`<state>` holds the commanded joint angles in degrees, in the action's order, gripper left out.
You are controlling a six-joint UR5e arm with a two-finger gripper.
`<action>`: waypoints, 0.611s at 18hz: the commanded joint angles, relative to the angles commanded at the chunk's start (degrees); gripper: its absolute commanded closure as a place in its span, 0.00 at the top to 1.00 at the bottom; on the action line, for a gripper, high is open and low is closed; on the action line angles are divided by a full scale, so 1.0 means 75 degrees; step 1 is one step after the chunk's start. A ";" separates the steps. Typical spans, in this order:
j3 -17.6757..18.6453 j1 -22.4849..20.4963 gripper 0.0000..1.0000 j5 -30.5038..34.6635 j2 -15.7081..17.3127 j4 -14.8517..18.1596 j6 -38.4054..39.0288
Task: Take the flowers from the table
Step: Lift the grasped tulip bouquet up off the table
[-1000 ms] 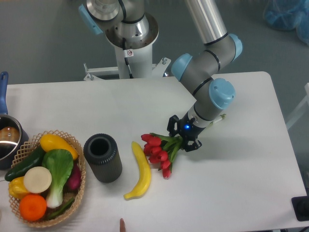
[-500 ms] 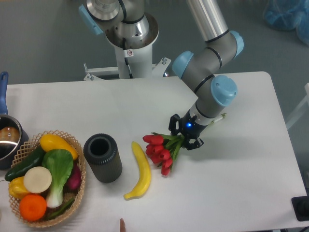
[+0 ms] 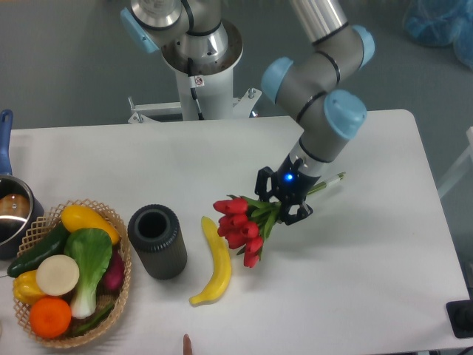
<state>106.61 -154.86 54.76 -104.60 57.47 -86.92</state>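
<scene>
1. Gripper (image 3: 282,198) clenched on the flowers (image 3: 240,225), fingers closed across the leafy neck just behind the red heads.
2. Flowers hanging out to the lower left of the gripper, heads drooping over the table (image 3: 369,281); stem ends poking out past the wrist on the far side. Probably just clear of the surface, though hard to tell from this angle.
3. Likely light and floppy: soft heads and thin stems that bend and slip if pinched loosely. Best held where the bundle is tied and thickest, never by the heads.
4. Banana (image 3: 215,261) lying near the heads, apart from them.
5. Dark cup (image 3: 157,240) left of the banana.
6. Basket (image 3: 44,219) of produce further left, well apart.
</scene>
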 joint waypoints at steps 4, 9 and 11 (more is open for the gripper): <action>-0.0024 -0.0012 0.44 -0.1109 0.0621 0.0282 0.0361; 0.0047 -0.0070 0.44 -0.2998 0.1161 0.0282 0.1476; 0.0070 -0.0047 0.44 -0.3549 0.1197 0.0282 0.1628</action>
<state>107.14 -155.22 28.15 -95.63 59.59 -74.71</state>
